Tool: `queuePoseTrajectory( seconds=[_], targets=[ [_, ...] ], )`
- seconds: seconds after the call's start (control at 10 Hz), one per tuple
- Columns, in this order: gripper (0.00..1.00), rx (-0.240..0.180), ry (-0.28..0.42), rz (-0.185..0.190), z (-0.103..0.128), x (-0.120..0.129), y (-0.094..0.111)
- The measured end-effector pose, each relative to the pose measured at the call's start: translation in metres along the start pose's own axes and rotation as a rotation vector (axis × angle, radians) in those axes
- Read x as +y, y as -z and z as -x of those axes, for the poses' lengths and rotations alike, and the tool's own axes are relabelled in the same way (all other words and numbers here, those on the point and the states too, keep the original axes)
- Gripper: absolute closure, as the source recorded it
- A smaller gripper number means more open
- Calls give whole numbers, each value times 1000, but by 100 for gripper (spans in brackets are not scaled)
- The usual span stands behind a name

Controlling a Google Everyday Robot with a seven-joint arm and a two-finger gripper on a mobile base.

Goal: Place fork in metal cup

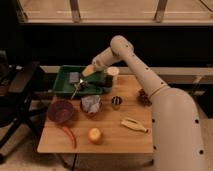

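Tool (81,79) at the end of the white arm (135,62) hangs over the green tray (62,82), its fingers pressed together on the fork (76,89), which slants down from it toward the tray's front edge. Metal cup (116,102) stands on the wooden tabletop (115,137), to the right of the tray and well apart from the fork. A cream cup (112,74) stands at the tray's right end. Nearer the front lie a purple bowl (60,111), a crumpled grey item (91,104), a red chilli (69,135), an orange fruit (94,135) and a banana-like piece (133,124)
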State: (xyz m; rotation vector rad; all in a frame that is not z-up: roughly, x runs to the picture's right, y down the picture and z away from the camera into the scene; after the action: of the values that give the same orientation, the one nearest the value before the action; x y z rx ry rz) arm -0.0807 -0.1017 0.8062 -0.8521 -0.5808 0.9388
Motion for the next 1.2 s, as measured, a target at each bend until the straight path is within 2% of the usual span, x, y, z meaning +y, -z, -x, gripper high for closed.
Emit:
queuePoseTrajectory(
  seconds=[0.1,0.2,0.4,0.6,0.7,0.9,1.0,1.1,1.2],
  targets=[
    [100,-3,-10,-27,-2,-6,8],
    [100,-11,-29,-78,-7,-18,28],
    [100,-21,-69,-152,-21,-42,66],
    [100,-26,-126,-244,-41,-68,111],
    [100,-23,-145,-274,-49,-76,126],
    [100,-8,-212,-363,-76,-95,171],
    [100,-9,-246,-392,-89,-98,188],
    [100,-11,-262,-405,-96,-101,197],
    [100,-11,-262,-404,-96,-100,196]
  ],
)
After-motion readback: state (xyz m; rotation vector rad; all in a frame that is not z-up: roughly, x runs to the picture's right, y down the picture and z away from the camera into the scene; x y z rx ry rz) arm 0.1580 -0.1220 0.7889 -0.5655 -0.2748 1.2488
